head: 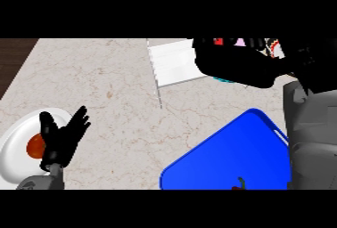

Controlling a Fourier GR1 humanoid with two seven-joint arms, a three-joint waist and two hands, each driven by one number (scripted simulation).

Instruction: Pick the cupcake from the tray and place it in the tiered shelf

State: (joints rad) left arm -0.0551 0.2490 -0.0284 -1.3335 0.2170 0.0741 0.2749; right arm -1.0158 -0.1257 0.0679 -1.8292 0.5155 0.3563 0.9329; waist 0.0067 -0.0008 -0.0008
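My right hand (237, 62) is raised at the top right, over the right edge of the white tiered shelf (172, 62). Its black fingers curl round the cupcake, which is mostly hidden. Only pink and red bits (240, 42) show above the fingers and a teal sliver (222, 80) below them. The blue tray (230, 156) lies at the lower right, partly under my grey right forearm (313, 133). My left hand (63, 133) rests open at the lower left, fingers up.
A white plate (16, 147) with an orange item (34, 143) sits at the left edge, partly behind my left hand. A small dark red thing (239, 183) lies in the tray, at the picture's bottom edge. Dark wood (13, 58) borders the counter's far left.
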